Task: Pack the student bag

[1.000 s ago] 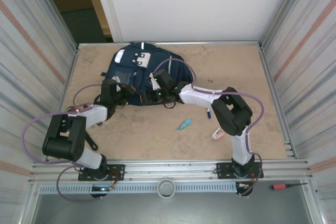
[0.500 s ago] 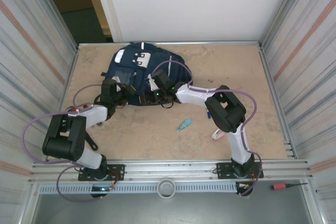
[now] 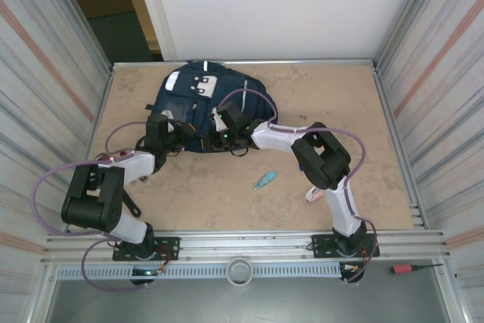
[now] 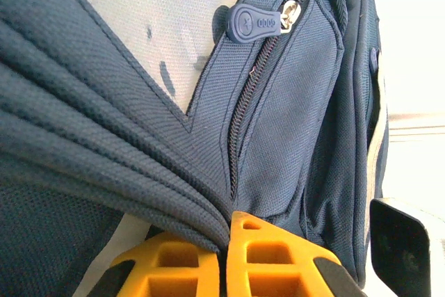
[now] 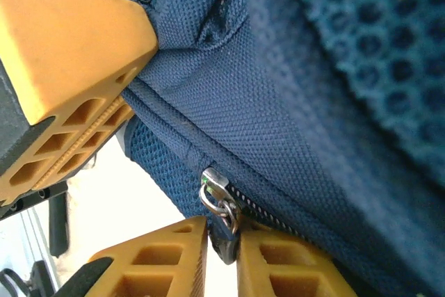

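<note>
- Both arms bend inward over the table [image 3: 333, 96], wrists low at the student bag [image 3: 198, 96].
- Left fingers [image 4: 182, 263] together, pinching bag fabric.
- Right fingers [image 5: 177, 250] clamped on zipper pull [image 5: 224, 247]; small teal item [image 3: 265, 180] lies apart.

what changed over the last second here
The right arm's elbow swung left, and the right gripper edged left along the near edge of the student bag. Its jaws now pinch a zipper pull. The left gripper stayed shut on a fold of the bag. The bag and the small teal item on the table did not move.
</note>
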You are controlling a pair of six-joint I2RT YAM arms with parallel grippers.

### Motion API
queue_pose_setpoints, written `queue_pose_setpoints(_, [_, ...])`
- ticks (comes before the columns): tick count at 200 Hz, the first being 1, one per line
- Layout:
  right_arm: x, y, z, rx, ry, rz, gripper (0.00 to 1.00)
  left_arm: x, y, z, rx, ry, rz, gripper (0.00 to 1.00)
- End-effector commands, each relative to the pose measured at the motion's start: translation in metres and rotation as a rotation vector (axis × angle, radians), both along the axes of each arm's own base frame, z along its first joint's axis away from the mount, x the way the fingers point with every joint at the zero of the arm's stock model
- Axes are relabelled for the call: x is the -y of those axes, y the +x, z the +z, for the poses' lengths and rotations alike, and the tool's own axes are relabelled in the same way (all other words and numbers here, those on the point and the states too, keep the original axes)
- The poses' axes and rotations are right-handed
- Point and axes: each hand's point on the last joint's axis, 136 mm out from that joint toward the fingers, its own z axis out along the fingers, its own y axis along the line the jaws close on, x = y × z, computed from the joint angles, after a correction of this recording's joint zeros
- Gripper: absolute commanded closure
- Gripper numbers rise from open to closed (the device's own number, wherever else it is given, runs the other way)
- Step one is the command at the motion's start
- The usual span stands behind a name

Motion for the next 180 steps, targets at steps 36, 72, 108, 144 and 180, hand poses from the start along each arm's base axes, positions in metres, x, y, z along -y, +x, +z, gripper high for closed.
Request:
queue_pose_setpoints(36, [0.032, 0.015, 0.010, 0.044, -0.039, -0.110, 0.98, 0.005, -0.002, 0.008, 0.042, 0.005, -0.051, 1.00])
queue_pose_setpoints(72, [0.062, 0.010, 0.003, 0.029, -0.144, -0.148, 1.00, -0.008, 0.000, 0.004, 0.041, 0.051, -0.039, 1.00])
queue_pose_setpoints(108, [0.105, 0.002, -0.014, -0.001, -0.281, -0.189, 1.00, -0.021, 0.002, 0.002, 0.036, 0.084, -0.038, 1.00])
queue_pose_setpoints(144, [0.160, 0.001, -0.014, 0.013, -0.393, -0.239, 1.00, -0.036, 0.005, 0.003, 0.033, 0.094, -0.035, 1.00])
queue_pose_setpoints(180, [0.145, -0.003, -0.001, 0.081, -0.333, -0.126, 1.00, -0.027, 0.009, 0.005, 0.036, 0.083, -0.110, 1.00])
